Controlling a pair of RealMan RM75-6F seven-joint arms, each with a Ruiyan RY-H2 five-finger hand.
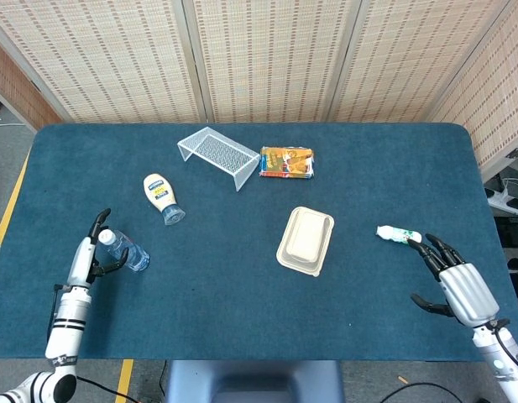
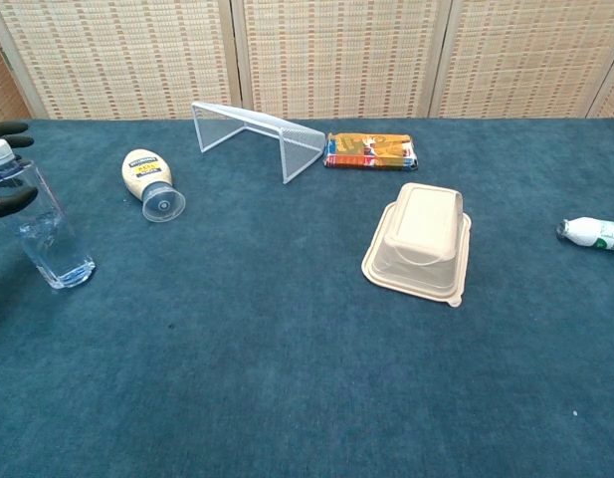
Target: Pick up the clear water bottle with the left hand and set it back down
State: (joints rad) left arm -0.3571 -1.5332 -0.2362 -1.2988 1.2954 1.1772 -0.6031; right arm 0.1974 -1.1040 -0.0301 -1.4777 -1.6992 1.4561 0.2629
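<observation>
The clear water bottle [image 1: 124, 249] with a white cap stands tilted at the table's left, its base on the cloth and its top leaning toward my left hand [image 1: 84, 260]. That hand's fingers are spread, one above and one below the bottle's neck, not closed around it. In the chest view the bottle [image 2: 43, 234] leans left, with dark fingertips [image 2: 10, 203] showing at the frame edge beside its cap. My right hand [image 1: 456, 281] hovers above the table at the far right with fingers apart, holding nothing.
A mayonnaise bottle [image 1: 162, 197] lies behind the water bottle. Further back are a wire rack [image 1: 218, 154] and a snack packet [image 1: 286, 162]. A beige clamshell box [image 1: 306, 240] sits mid-table. A small white bottle [image 1: 398, 235] lies just ahead of the right hand.
</observation>
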